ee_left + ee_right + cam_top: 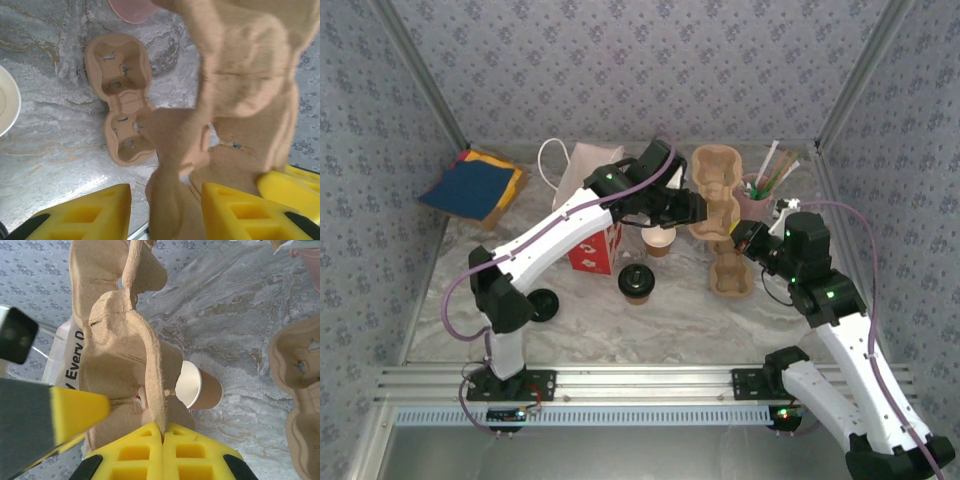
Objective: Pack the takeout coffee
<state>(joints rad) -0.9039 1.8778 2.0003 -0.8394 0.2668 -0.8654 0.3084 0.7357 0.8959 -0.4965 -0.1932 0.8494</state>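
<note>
Top view: the carrier [713, 185] is up off the table, long axis running away from me, with my left gripper [702, 208] and right gripper [738, 237] on it. The cup [658, 240] stands just left of it, nearer my left arm.

Left wrist: jaws wide, straddling the carrier, with a gap on one side.

Right wrist: jaws pinched tight on the carrier's rim. The cup is below, partly behind the carrier.
</note>
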